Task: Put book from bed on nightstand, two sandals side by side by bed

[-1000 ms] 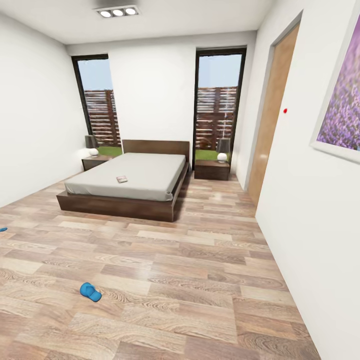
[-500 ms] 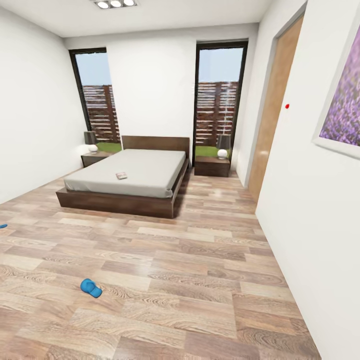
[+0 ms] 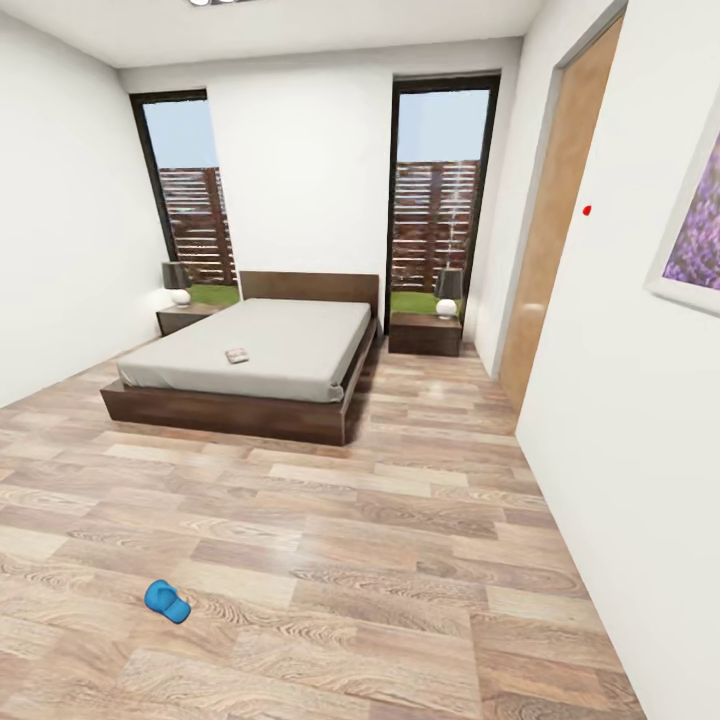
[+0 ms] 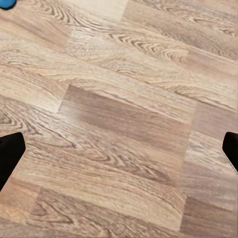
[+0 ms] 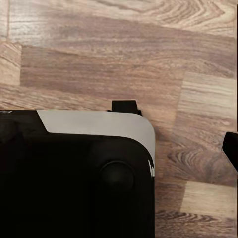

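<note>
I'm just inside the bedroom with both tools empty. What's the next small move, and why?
Probably roll forward and a little left toward the blue sandal on the wood floor. It is the nearest task item, while the book lies far off on the bed. The left tool looks open over bare planks, with a blue edge at the corner of its view.

No legible text, label, brand, number or sign anywhere. Cover of the book (image 3: 237,355), lying on the bed (image 3: 250,345), too small to make out any lettering. Picture (image 3: 690,240) on the wall well to the right of the bed: purple flowers, no writing. Small red dot (image 3: 586,210) beside the door (image 3: 545,230), unmarked.
</note>
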